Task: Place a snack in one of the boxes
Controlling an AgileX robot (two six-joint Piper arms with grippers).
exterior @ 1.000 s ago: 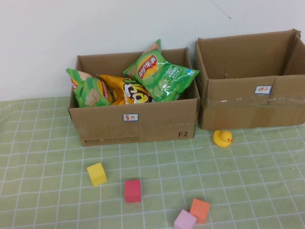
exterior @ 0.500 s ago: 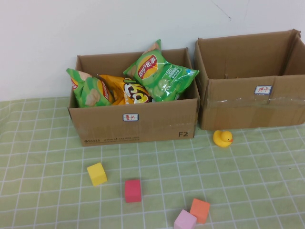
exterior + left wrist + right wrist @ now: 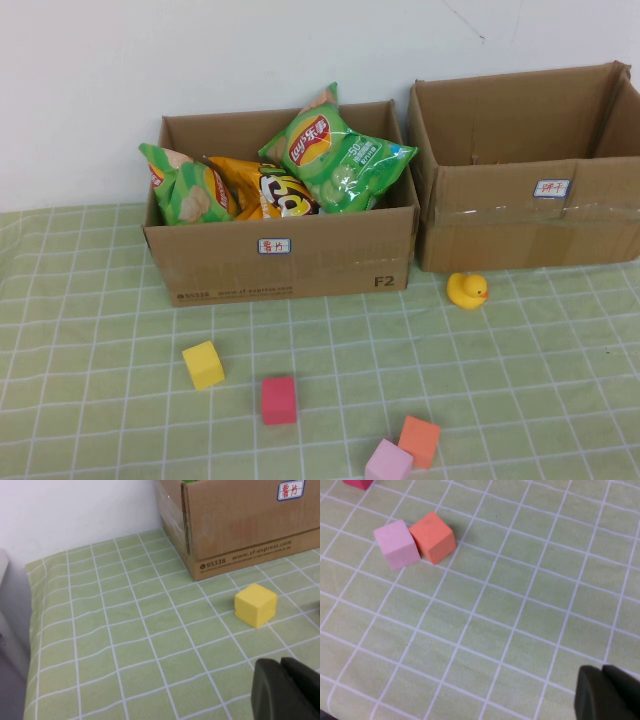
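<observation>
Chips (image 3: 335, 155) already sit in left box (image 3: 290, 265); right box (image 3: 530, 225) looks empty, no loose snack on cloth. Risk: w/ only cubes (image 3: 279, 399) + duck (image 3: 466, 290) out, an arm may grab a toy instead. No change vs earlier frames; left gripper (image 3: 287, 690) low nr yellow cube (image 3: 255, 604), right gripper (image 3: 605, 695) over cloth nr pink/orange cubes, fingers shut on both.

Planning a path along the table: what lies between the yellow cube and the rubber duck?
In the high view, only bare checked cloth lies between the yellow cube and the rubber duck; the left box sits just behind that line.
</observation>
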